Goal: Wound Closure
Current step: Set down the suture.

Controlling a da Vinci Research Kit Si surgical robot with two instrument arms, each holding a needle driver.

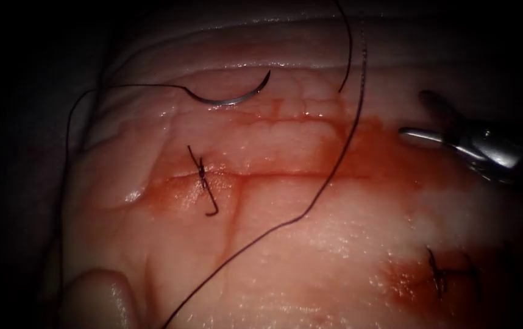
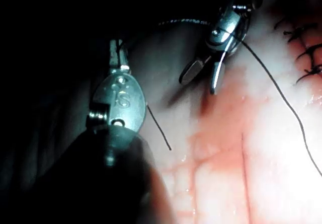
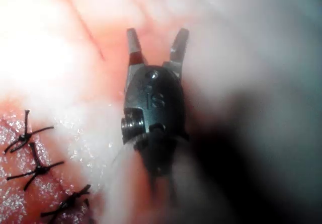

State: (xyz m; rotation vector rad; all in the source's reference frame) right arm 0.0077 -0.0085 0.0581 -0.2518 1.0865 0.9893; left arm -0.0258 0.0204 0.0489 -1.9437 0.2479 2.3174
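On the tissue (image 1: 286,244), above the cut (image 1: 286,175) in the endoscope view, the curved needle (image 1: 234,97) is lying loose on the surface, its bow sagging downward and its point lifting toward the upper right; neither tool is holding it and it is not sitting in the tissue. The thread (image 1: 328,176) is running from the needle's left end out to the left and down the tissue's dark edge, while a long strand is crossing the cut and sweeping down toward the lower left. A tied stitch (image 1: 202,176) with short cut ends is sitting across the cut at its left part, and further knotted stitches (image 1: 438,274) are showing at the lower right, on tissue wet with red fluid (image 1: 383,152). The right end effector (image 1: 423,119) is hovering right of the needle and above the cut, its jaws spread apart and gripping nothing; the right wrist view is showing those jaws (image 3: 157,45) standing wide over pale tissue, with three dark knots (image 3: 35,168) nearby. In the left wrist view the left end effector (image 2: 118,53) is sitting with its jaws pressed together, seemingly pinching a dark strand of thread (image 2: 158,128) that is trailing off below it, and the right tool (image 2: 201,78) is hanging open beyond it.
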